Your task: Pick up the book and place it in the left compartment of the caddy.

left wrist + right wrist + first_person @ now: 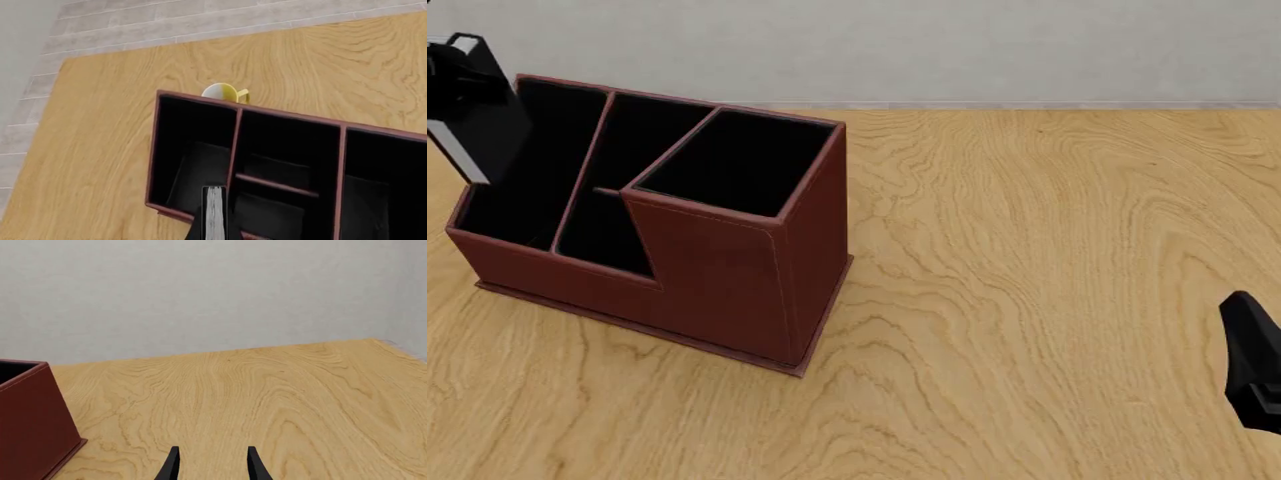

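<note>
only my left wrist view shows a yellow mug (223,92) behind the caddy (200,102); front view hides it. my left gripper (212,231) is clamped on the book (214,212), white page edge facing the camera, held above the caddy's left compartment (193,165), not inside yet. my right gripper (212,462) sits low, well apart from the caddy, fingers spread with nothing between
</note>
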`<state>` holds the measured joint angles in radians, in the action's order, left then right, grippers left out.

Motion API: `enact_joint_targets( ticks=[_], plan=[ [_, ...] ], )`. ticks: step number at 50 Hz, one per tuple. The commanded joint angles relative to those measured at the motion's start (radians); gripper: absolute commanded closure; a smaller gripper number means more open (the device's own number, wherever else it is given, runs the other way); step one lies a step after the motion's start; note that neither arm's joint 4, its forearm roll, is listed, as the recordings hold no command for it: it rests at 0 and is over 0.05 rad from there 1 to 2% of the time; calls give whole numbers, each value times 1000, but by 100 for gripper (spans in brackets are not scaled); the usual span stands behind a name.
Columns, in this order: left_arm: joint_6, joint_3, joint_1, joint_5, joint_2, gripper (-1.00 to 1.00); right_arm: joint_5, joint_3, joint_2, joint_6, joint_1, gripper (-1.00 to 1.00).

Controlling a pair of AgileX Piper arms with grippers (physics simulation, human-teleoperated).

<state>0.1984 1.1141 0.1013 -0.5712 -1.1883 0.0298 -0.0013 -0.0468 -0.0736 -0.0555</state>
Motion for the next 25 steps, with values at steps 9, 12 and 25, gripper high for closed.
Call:
enact_joint_targets(
  ticks=[9,12,25],
  plan=[
    [-18,-1,8,21,-31,100,3,-1,0,-2,0,-100],
    [-21,-4,7,25,-34,100,1,-1,2,-3,0,-100],
    [-34,-53,21,89,-57,100,-6,-2,9,-4,-2,-100]
  ],
)
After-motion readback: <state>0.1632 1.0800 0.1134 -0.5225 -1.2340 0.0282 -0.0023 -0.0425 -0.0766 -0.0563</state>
